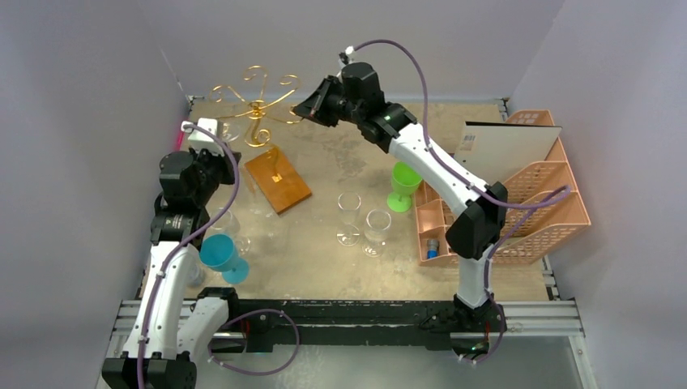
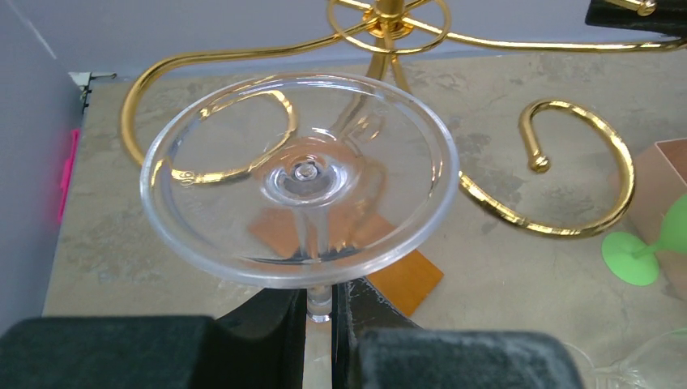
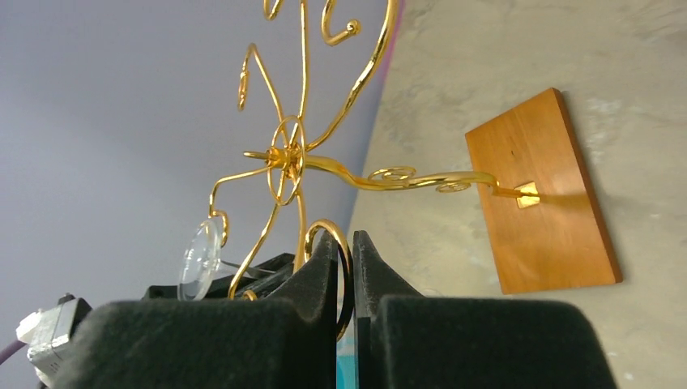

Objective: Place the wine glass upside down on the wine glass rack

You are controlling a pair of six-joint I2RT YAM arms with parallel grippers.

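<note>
Clear wine glass, stem pinched in your left gripper, foot near the wine glass rack; right gripper clamps a rack arm; tan table, grey walls.

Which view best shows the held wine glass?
Left wrist: the wine glass, foot up, fills the frame, stem in the left gripper. Right wrist shows only its foot edge-on by the wine glass rack; top external barely shows it.
</note>
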